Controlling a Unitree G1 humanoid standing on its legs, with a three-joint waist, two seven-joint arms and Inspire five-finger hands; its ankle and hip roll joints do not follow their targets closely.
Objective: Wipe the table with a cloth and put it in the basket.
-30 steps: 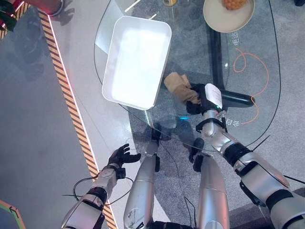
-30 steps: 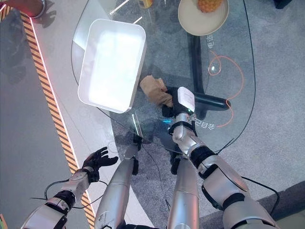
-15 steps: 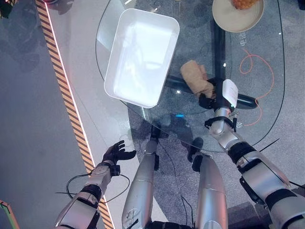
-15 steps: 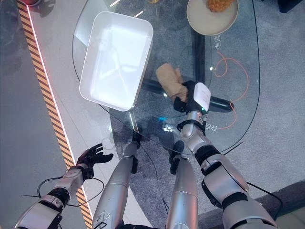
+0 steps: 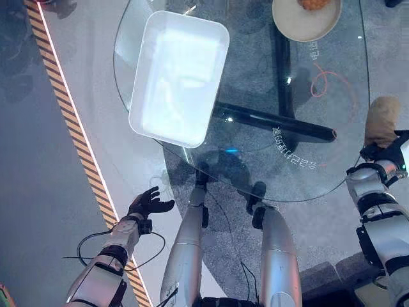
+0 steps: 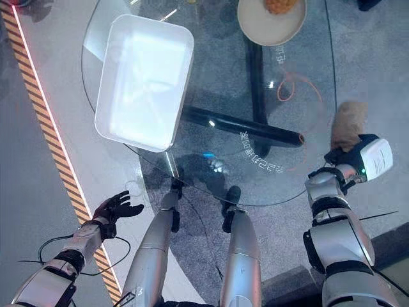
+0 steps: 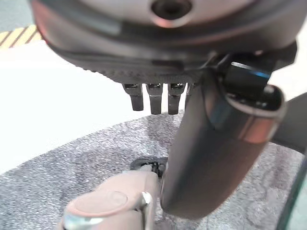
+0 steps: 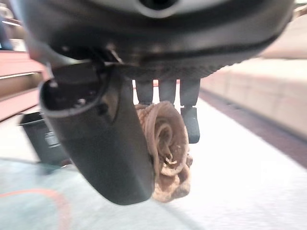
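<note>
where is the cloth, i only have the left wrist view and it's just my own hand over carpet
Observer: The tan cloth is in the right hand, held out past the right edge of the glass table.
Operator: is it actually gripped or just resting on the hand
Observer: Gripped. In the right wrist view the fingers and thumb curl round the bunched cloth.
Operator: and the basket
Observer: The white basket sits on the table's left part, with nothing in it, well away from the right hand.
Operator: is my left hand near anything
Observer: No, the left hand hangs open low on the left, above the pale floor beside the striped tape.
</note>
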